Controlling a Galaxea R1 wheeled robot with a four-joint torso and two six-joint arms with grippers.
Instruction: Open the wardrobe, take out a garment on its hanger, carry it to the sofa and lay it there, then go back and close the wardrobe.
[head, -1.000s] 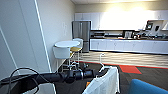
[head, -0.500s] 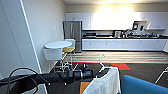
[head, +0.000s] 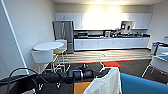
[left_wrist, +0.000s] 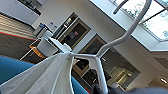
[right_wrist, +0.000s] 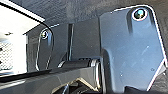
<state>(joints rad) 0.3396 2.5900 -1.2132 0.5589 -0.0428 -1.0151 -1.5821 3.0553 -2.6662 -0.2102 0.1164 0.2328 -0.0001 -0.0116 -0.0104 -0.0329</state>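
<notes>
Carrying stage, I judge: left claw (head: 103, 73) pinches the hanger (head: 101, 63), T-shirt (head: 106, 83) draped below, blue sofa (head: 142, 86) just beside; laying down and closing remain.

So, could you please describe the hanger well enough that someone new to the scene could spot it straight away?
Start from the blue sofa at the lower right of the head view. Just left of it, the white T-shirt hangs off the end of the robot's dark left arm. The hanger is the thin white frame rising from the shirt's neck, ending in a slim curved hook, unlike the nearby chair legs.
</notes>
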